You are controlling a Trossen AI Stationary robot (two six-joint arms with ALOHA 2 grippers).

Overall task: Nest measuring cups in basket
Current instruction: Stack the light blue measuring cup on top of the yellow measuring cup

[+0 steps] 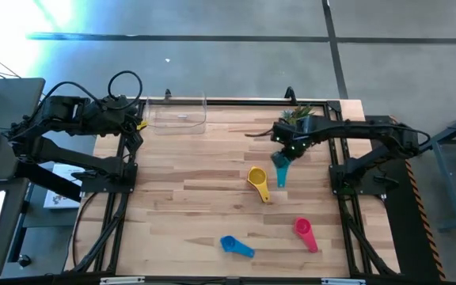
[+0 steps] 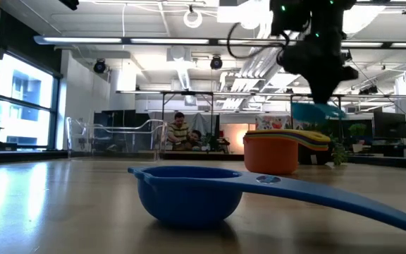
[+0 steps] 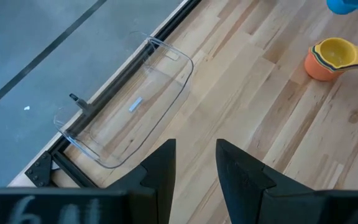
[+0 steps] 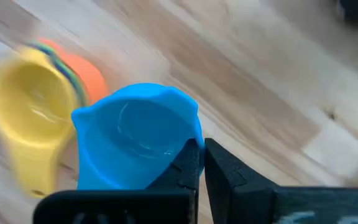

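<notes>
The right end effector (image 1: 282, 162) is shut tight on the rim of the teal cup (image 1: 280, 170) and holds it up off the worktop (image 1: 196, 206), a little past the middle toward 2 o'clock; the grip is only on the thin rim, so the cup could twist or slip out if the arm swings fast. The stack (image 1: 258, 182), yellow on top with orange under it, sits just beside it toward 7 o'clock; I think the teal cup goes there, and if it comes down tilted it could knock the stack over or sit crooked, not nested. The pink cup (image 1: 305, 233) lies at 5 o'clock and the blue cup (image 1: 236, 246) at 6 o'clock, both alone and well apart from the stack; a low sweep could push them away. The basket (image 1: 176, 115) waits at 11 o'clock with no cups in it; its clear walls are hard to see, so a cup could hit the rim. The left end effector (image 3: 194, 165) hangs near the basket, a little open, holding nothing. The plant (image 1: 295, 117) stands close behind the right arm and could get bumped. I can read no words or labels anywhere.
</notes>
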